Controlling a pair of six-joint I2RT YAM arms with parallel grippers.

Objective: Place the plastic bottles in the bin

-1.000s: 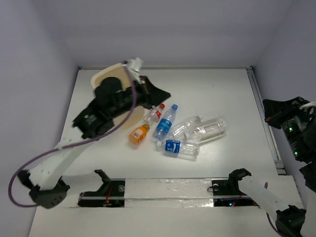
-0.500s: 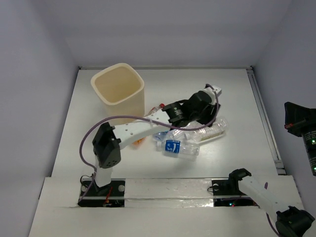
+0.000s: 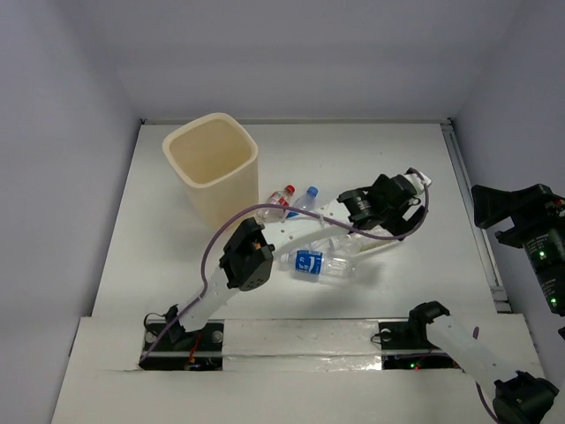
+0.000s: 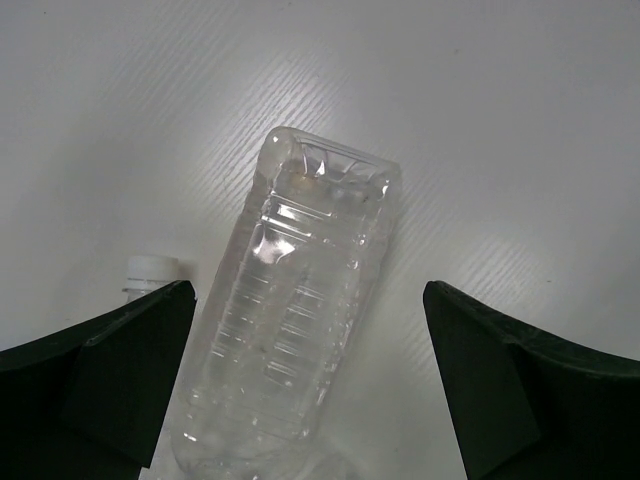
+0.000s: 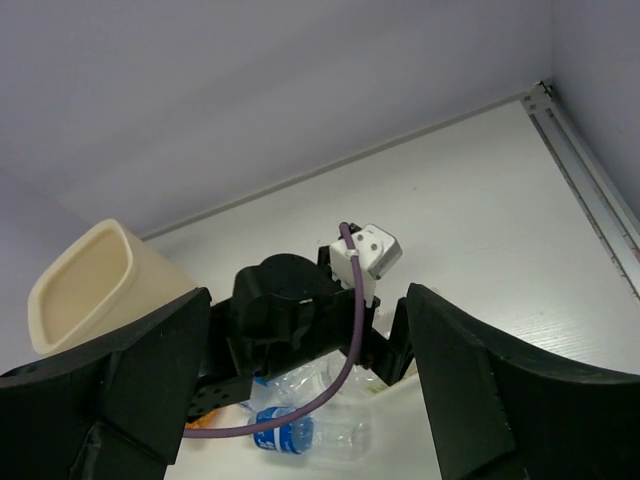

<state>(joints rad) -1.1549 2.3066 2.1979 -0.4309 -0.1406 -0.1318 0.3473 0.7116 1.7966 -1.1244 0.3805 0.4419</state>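
Observation:
The cream bin (image 3: 212,163) stands at the back left, also seen in the right wrist view (image 5: 85,285). Plastic bottles lie on the table right of it: a red-capped one (image 3: 284,196), a blue-capped one (image 3: 309,193), a blue-labelled one (image 3: 318,265) and clear ones (image 3: 357,243) partly under the left arm. My left gripper (image 3: 381,221) hangs open over a clear bottle (image 4: 290,330), which lies between its fingers (image 4: 120,360) without touching them. A white cap (image 4: 150,268) shows beside it. My right gripper (image 3: 508,205) is open and empty at the right edge.
The left arm (image 3: 265,243) stretches diagonally across the bottles, with its purple cable (image 3: 291,212) looping above them. A metal rail (image 3: 472,203) runs along the table's right side. The right wrist view looks down on the left wrist (image 5: 300,310) and a blue-labelled bottle (image 5: 300,435).
The left arm swung from over the bin to the right, above the clear bottles, and its jaws opened. The right gripper's jaws opened too.

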